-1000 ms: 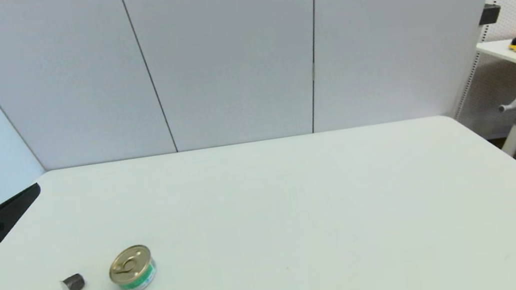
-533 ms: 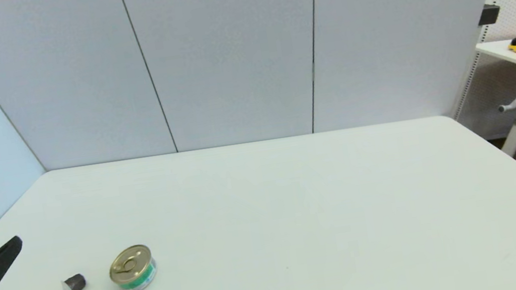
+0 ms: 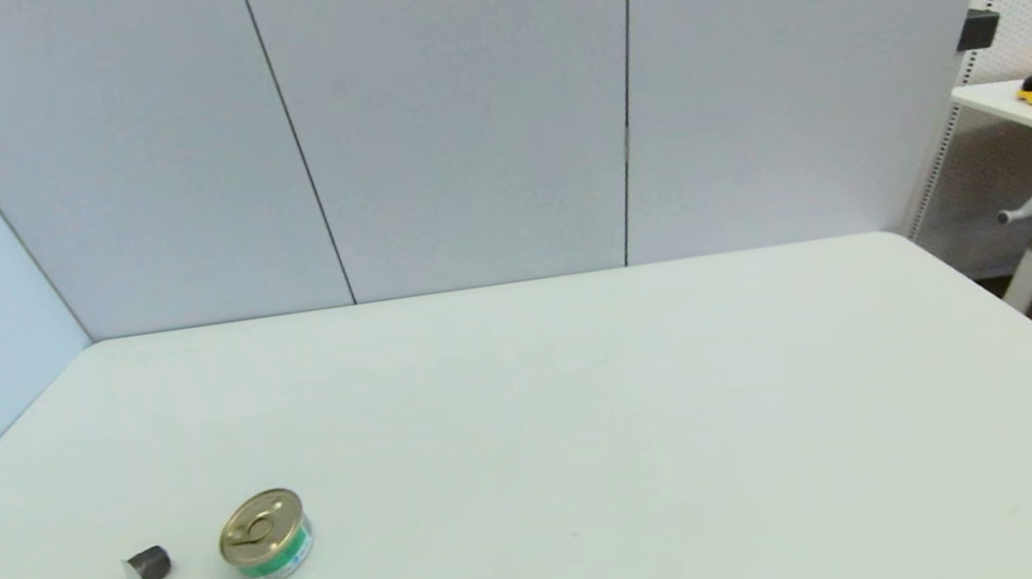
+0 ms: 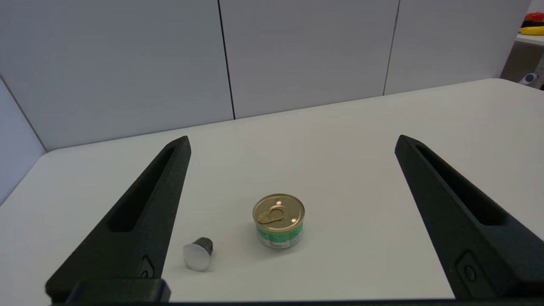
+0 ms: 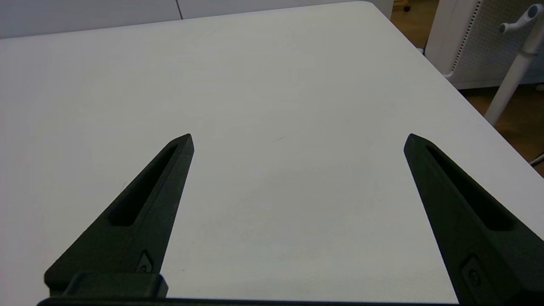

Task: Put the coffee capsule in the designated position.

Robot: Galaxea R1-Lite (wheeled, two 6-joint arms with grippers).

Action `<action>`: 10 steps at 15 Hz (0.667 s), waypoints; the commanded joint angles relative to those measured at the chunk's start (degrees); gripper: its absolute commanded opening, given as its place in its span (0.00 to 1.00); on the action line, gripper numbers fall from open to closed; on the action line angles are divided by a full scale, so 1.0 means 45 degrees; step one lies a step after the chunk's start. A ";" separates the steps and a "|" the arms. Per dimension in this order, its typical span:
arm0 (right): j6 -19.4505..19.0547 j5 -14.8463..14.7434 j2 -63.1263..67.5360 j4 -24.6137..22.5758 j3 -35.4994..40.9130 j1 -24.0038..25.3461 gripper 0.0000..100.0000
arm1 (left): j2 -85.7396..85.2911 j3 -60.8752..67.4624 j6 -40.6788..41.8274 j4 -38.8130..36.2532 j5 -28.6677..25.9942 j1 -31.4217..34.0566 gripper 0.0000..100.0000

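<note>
Just left of the round tin [image 3: 265, 538] on the white bench [image 3: 598, 440], the coffee capsule [image 3: 147, 571] lies on its side, apart from it. The left claw [image 4: 293, 144], nearer than the tin, gapes wide and empty. The right claw [image 5: 297, 140], well right of the tin, also gapes wide, empty.

The head camera looks down over the white table [image 3: 598, 440]. The left wrist camera, low behind its spread fingers, shares the gold-lidded, green-labelled round tin [image 4: 279, 220] ahead.
</note>
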 commanded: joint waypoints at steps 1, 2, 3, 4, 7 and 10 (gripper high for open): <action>0.0005 -0.0008 0.0011 0.0005 -0.0005 0.0001 1.00 | -0.1364 0.1502 -0.0054 -0.0114 0.0066 -0.0069 1.00; 0.0005 -0.0008 0.0011 0.0005 -0.0005 0.0001 1.00 | -0.1403 0.1795 -0.0191 -0.0153 0.0261 -0.0069 1.00; 0.0005 -0.0008 0.0011 0.0024 -0.0005 0.0001 1.00 | -0.1501 0.2107 -0.0230 -0.0153 0.0554 -0.0049 1.00; 0.0005 -0.0008 0.0011 0.0005 0.0015 0.0001 1.00 | -0.1579 0.2381 -0.0191 -0.0173 0.0905 -0.0049 1.00; 0.0005 -0.0008 0.0011 0.0005 0.0015 0.0001 1.00 | -0.2692 0.2400 -0.0210 0.0608 0.1550 0.0166 1.00; 0.0005 -0.0008 0.0011 0.0005 -0.0005 0.0001 1.00 | -0.4528 0.2400 -0.0249 0.2718 0.2819 0.0205 1.00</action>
